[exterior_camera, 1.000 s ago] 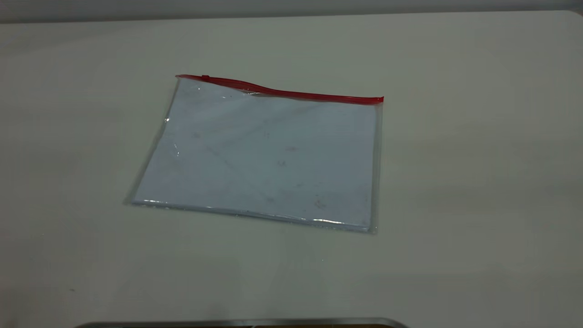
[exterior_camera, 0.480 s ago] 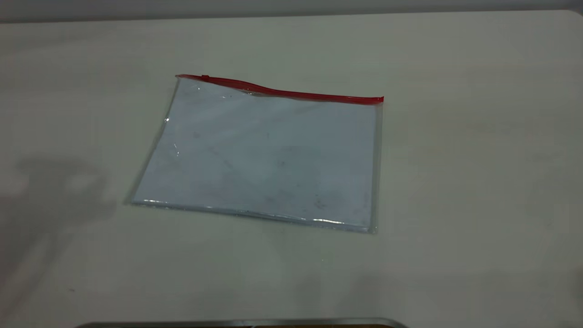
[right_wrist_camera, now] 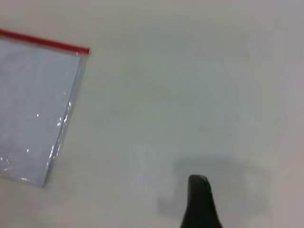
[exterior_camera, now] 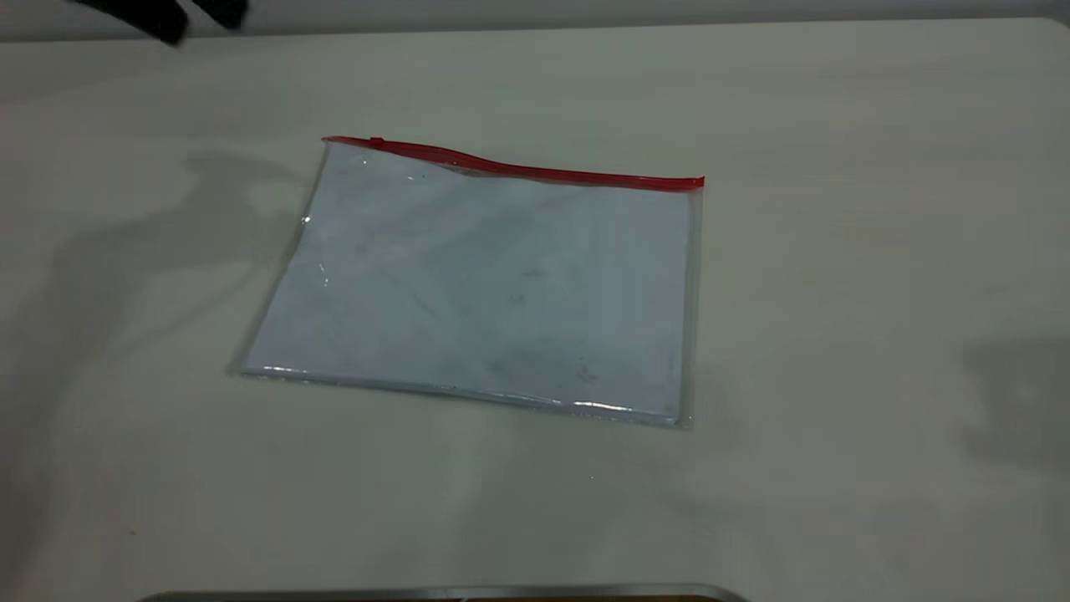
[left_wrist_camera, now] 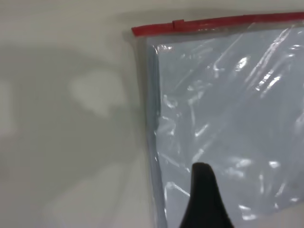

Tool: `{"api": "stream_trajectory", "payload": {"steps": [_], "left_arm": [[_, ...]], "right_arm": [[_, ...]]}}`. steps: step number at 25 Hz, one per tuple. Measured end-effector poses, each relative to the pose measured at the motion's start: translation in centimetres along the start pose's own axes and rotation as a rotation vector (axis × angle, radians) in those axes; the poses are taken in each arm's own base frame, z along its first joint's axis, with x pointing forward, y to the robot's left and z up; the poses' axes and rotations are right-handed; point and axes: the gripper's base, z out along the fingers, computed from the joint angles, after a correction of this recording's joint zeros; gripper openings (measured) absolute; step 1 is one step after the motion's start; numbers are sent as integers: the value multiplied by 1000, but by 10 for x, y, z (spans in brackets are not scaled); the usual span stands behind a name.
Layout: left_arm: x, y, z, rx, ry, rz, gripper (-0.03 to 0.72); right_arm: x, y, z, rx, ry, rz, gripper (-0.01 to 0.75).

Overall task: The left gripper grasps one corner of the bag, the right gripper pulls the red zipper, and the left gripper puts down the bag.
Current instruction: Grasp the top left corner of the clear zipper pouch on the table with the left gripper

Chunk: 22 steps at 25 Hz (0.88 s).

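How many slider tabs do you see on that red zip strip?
1. The tiny red slider tab sits near the far-left end of the thin red zip strip, by the corner of the clear plastic bag lying flat on the table. None visible elsewhere along the strip.

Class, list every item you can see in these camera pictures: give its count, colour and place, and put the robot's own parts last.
table: one, pale beige, fills the views.
bag: one, clear with pale bluish-white sheet inside, flat on the table, mid-left.
red zipper: one, red, along the bag's far long edge; slider tab near its left end.
metal edge: one, grey, bottom border of the exterior view.
left pincer: one, black, above the table's far left.
right pincer: one, black, over bare table right of the bag.
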Motion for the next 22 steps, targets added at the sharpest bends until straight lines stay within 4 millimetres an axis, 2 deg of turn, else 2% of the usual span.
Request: {"api": "stream_trajectory", "payload": {"steps": [2, 5, 8, 12, 17, 22], "left_arm": [[-6, 8, 16, 7, 18, 5, 577], [-8, 22, 30, 8, 35, 3, 577], [-6, 34, 42, -4, 37, 16, 577], [0, 41, 63, 23, 51, 48, 577], [8, 48, 94, 81, 42, 66, 577], [13, 51, 114, 129, 12, 109, 577]], "right_arm": [[-6, 0, 12, -14, 20, -6, 587], [-10, 0, 25, -33, 36, -9, 587], [-13, 0, 38, -48, 42, -10, 587], [-12, 0, 50, -61, 75, -6, 587], [-12, 0, 53, -62, 84, -7, 585], [-12, 0, 53, -62, 84, -7, 585]]}}
